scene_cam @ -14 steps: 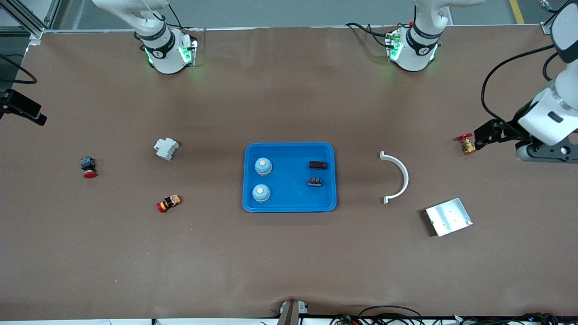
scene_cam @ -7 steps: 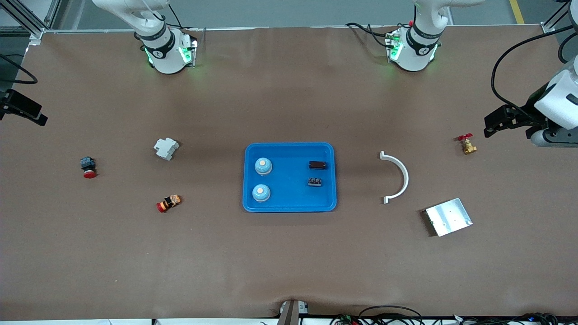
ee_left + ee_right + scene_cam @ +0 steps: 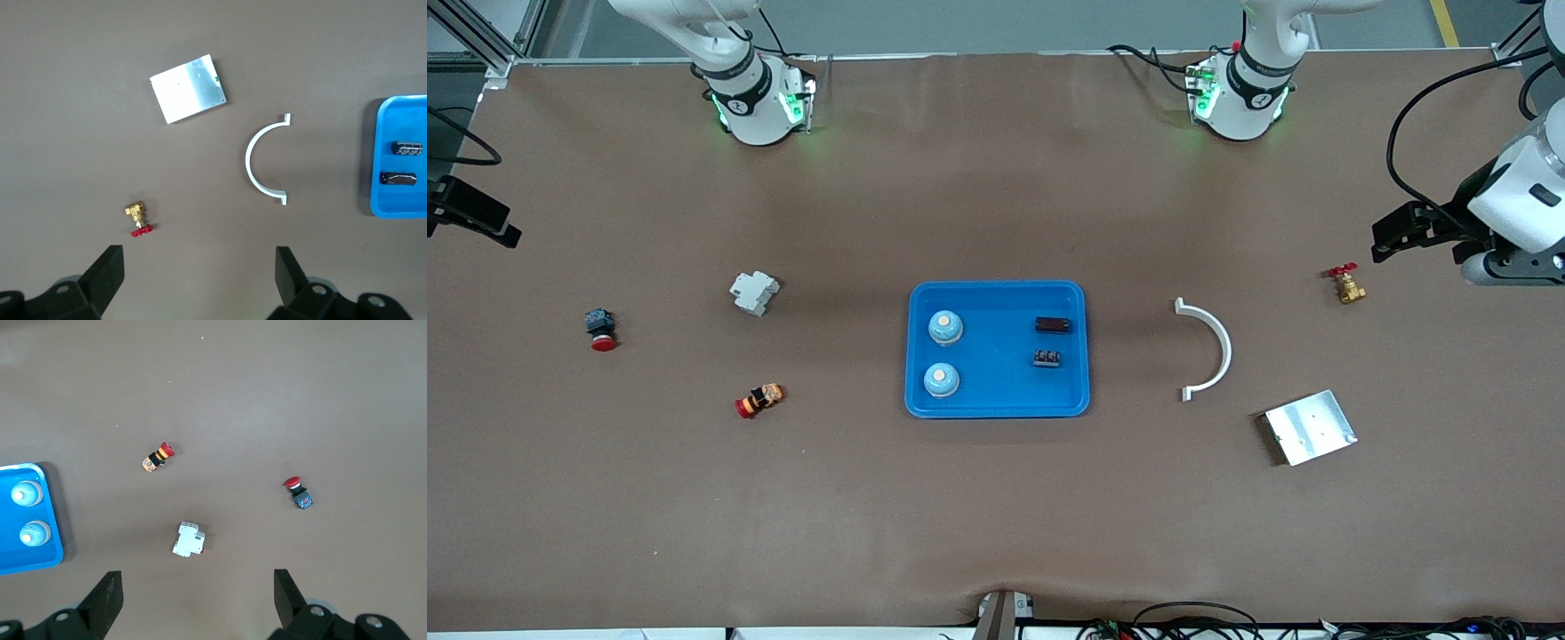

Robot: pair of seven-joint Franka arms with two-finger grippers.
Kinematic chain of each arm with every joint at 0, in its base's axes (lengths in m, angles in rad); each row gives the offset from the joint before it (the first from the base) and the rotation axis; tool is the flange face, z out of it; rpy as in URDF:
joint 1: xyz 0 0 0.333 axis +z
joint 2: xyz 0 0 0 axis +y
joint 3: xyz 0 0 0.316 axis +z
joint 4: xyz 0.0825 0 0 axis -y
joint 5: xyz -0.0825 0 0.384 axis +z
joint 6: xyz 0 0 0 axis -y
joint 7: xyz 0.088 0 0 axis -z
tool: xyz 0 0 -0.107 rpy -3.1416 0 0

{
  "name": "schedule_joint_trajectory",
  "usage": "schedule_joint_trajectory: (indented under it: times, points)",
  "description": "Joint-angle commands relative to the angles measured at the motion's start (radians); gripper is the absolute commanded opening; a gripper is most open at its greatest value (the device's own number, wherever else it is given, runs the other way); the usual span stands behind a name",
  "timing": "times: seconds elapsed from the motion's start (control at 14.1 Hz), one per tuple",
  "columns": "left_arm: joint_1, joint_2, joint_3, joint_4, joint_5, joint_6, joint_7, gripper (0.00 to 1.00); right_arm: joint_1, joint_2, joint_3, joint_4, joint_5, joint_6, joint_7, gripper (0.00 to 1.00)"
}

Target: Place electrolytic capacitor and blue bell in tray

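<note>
The bright-blue tray [image 3: 996, 404] lies at the table's middle. In it stand two blue bells [image 3: 945, 327] [image 3: 941, 380] toward the right arm's end. Two small dark electrolytic capacitors [image 3: 1053, 325] [image 3: 1047, 358] lie toward the left arm's end. My left gripper [image 3: 199, 267] hangs open and empty high over the left arm's end of the table. Its wrist view takes in the tray's edge [image 3: 381, 160] and both capacitors [image 3: 407, 147] [image 3: 398, 178]. My right gripper [image 3: 198, 587] is open and empty above the right arm's end, with both bells [image 3: 25, 494] [image 3: 33, 534] in its wrist view.
Toward the left arm's end lie a brass valve with a red handle [image 3: 1347, 284], a white half-ring [image 3: 1221, 351] and a silver metal plate [image 3: 1310, 427]. Toward the right arm's end lie a white breaker [image 3: 754, 292], a red push button [image 3: 600, 329] and a red-and-orange button [image 3: 759, 400].
The left arm's hand has drawn away from beside the brass valve toward the robots' edge of the table. Nothing on the table has moved.
</note>
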Motion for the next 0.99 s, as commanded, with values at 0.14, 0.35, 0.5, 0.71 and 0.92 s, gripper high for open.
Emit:
schedule_joint_trajectory:
  times: [0.14,0.35,0.5,0.71,0.92]
  points:
    - [0.003,-0.034,-0.005,-0.011,-0.018,-0.015,-0.024,1.0,-0.004,-0.005,-0.002,-0.005,0.016,0.003,-0.007,1.0]
    - [0.003,-0.031,-0.005,-0.009,-0.018,-0.008,-0.022,1.0,-0.007,-0.005,-0.002,-0.005,0.016,0.001,-0.008,1.0]
    - [0.0,-0.029,-0.006,-0.009,-0.014,-0.007,-0.018,1.0,-0.004,-0.007,-0.002,-0.005,0.016,-0.005,-0.008,1.0]
    - [0.0,-0.028,-0.034,-0.007,-0.002,-0.007,-0.01,1.0,-0.002,-0.007,-0.002,-0.007,0.016,-0.004,-0.01,1.0]
    - [0.003,-0.026,-0.037,-0.007,0.0,0.0,-0.014,1.0,-0.004,-0.007,-0.002,-0.005,0.016,-0.001,-0.01,1.0]
